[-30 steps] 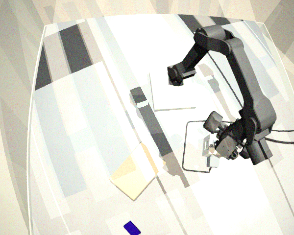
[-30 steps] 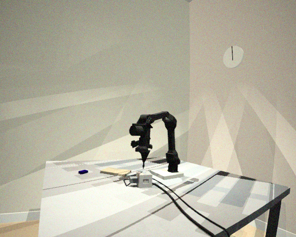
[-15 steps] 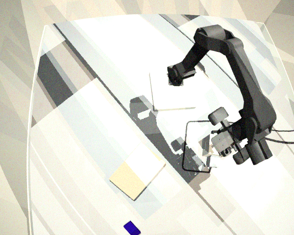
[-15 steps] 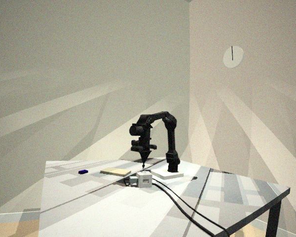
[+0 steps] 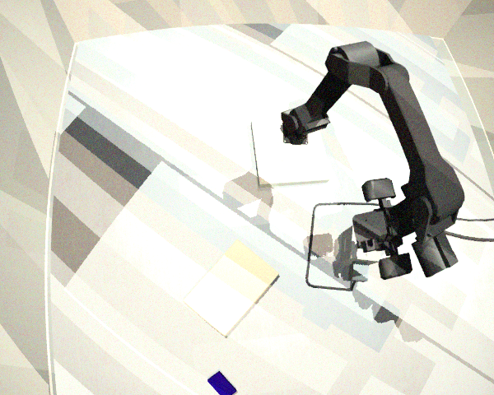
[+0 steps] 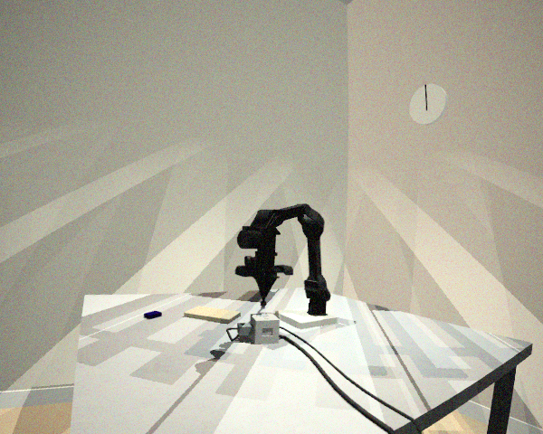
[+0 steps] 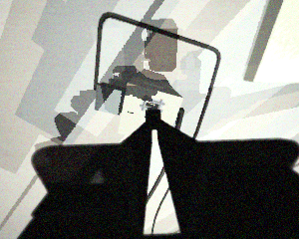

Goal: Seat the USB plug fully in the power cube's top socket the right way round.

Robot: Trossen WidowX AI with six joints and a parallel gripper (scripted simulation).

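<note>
The power cube (image 6: 264, 332) (image 7: 132, 119) is a pale block standing on the table; in the top view the arm mostly hides it. My gripper (image 6: 262, 301) (image 7: 153, 124) points down over the cube's top. Its fingers are almost together, shut on the USB plug, a small dark piece at the fingertips that barely shows. In the exterior view the fingertips are a little above the cube, with a small gap below them. Light grey detail shows on the cube's top just beyond the fingertips in the wrist view; the socket and which way round the plug faces cannot be made out.
A grey block (image 6: 244, 331) is against the cube's side, with a dark cable loop (image 5: 310, 246) (image 7: 213, 90) around it. Two dark cables (image 6: 330, 371) run from the cube over the table edge. A yellowish slab (image 5: 235, 285) (image 6: 211, 314) and a blue block (image 5: 221, 383) (image 6: 152, 315) lie farther off.
</note>
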